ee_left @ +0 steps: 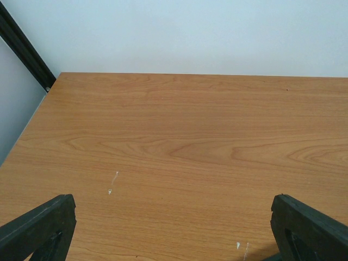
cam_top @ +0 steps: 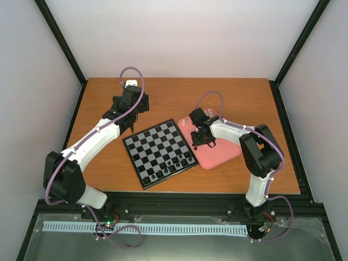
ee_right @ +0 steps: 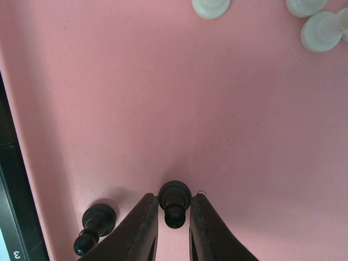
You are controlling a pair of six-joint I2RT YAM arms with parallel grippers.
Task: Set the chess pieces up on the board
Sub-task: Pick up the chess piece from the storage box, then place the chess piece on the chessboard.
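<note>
The board (cam_top: 160, 152) is lying turned at an angle in the middle of the bench (cam_top: 244, 98), closer to the near edge than to the far one. A handful of black pieces (cam_top: 175, 163) are standing on the squares along its near-right side; the rest of the squares are showing bare.

A pink tray (cam_top: 223, 155) is sitting just beside the board, toward the right edge of the bench. The right gripper (ee_right: 174, 211) is reaching down over the tray and clenching a black piece (ee_right: 174, 197) between its two fingers. A second black piece (ee_right: 95, 227) is resting on the tray just beside it, on the board's side. Three cream-white pieces (ee_right: 211, 6) are sitting well apart from these, at the top of the wrist view.

The left gripper (ee_left: 171, 217) is hanging over bare wood toward the far-left corner of the bench, its fingers (ee_left: 38, 228) spread wide and grasping nothing.
</note>
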